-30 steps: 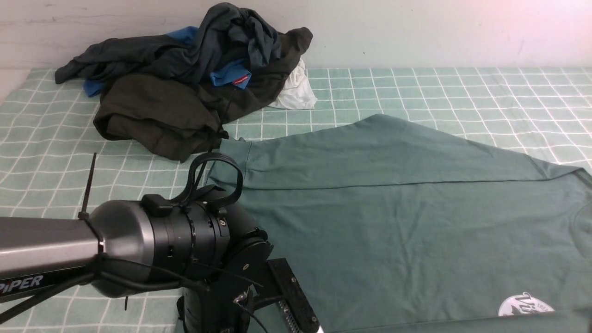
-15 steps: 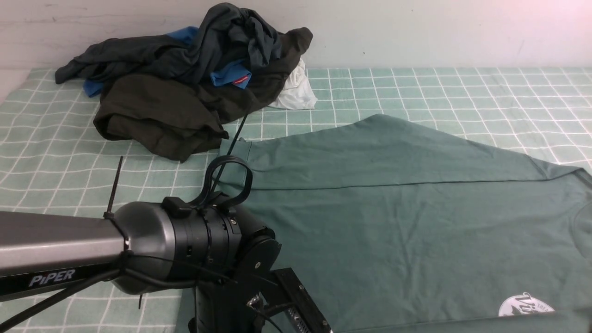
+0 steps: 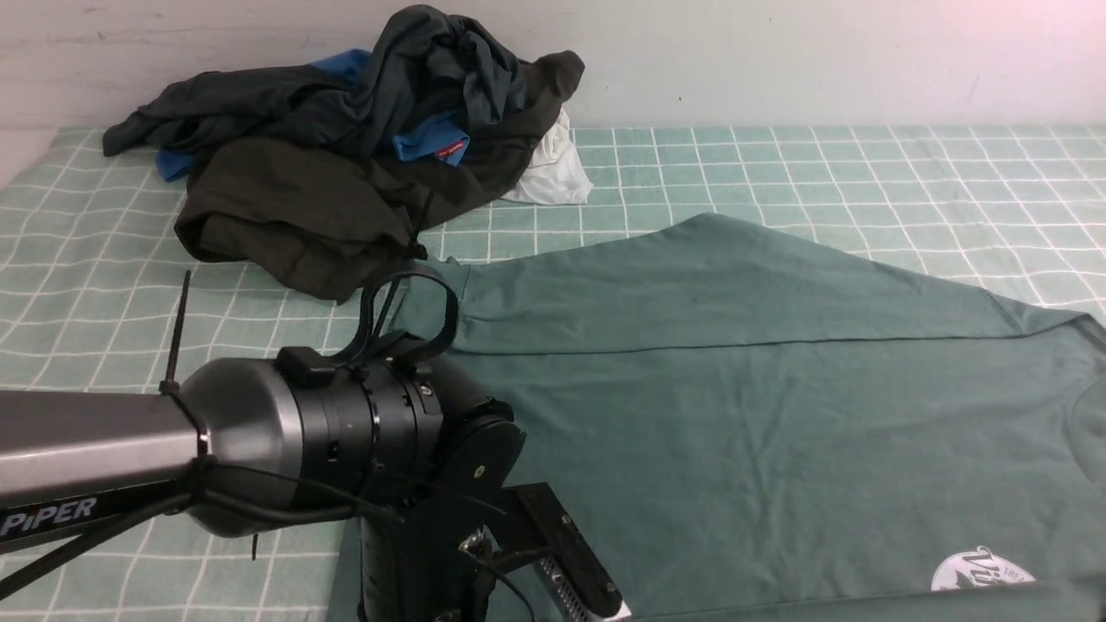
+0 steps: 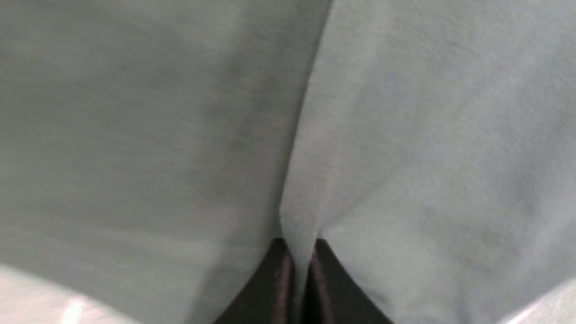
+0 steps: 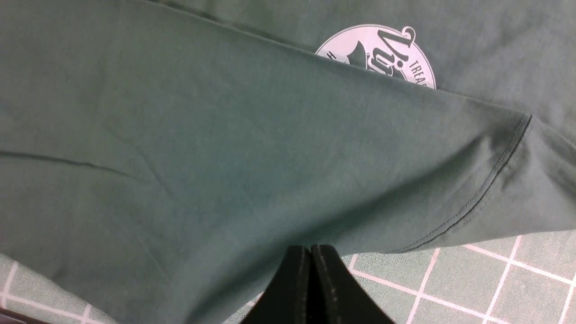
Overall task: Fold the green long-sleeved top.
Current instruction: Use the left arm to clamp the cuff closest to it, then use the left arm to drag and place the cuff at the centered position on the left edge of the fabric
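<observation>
Pinching a ridge of the green top (image 4: 310, 180), the left gripper (image 4: 297, 270) risked dragging the folded layer over the logo (image 3: 981, 570) if it pulled unevenly. The closed, empty right gripper (image 5: 310, 283) hovered logo-side, offering no counterhold; the top lay around the logo.

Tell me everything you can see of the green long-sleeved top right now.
The green top looks like soft, thin muted teal-green knit, lying on the grid-patterned cloth, partly folded: its far edge is turned inward in a long flap, and a near layer partly covers the round white logo. Stitched seams show. The left gripper is closed on a pinched ridge. The shut right gripper is beside it; contact is unclear.
</observation>
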Tool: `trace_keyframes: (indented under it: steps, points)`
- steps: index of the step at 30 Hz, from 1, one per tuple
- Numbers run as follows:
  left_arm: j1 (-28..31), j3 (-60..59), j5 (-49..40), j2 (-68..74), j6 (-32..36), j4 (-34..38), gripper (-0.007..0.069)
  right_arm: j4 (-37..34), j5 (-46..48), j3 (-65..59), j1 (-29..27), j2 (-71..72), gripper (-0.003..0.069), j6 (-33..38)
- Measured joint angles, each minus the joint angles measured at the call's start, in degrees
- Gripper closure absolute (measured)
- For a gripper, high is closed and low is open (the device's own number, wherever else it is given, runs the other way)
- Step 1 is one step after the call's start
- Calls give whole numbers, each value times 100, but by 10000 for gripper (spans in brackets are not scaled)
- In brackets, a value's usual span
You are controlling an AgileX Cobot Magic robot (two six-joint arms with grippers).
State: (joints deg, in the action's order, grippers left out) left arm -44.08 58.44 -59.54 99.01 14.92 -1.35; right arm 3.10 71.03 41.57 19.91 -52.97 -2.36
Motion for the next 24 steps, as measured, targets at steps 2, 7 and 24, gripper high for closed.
trace_keyframes:
  steps: [2, 7, 24]
  points:
    - [0, 388, -222, 0, 0, -240, 619, 0, 0, 0, 0, 0, 672, 0]
    - [0, 1220, -482, 0, 0, -750, 619, 0, 0, 0, 0, 0, 672, 0]
    - [1023, 3823, -988, 1437, 518, -454, 607, 0, -64, 0, 0, 0, 672, 0]
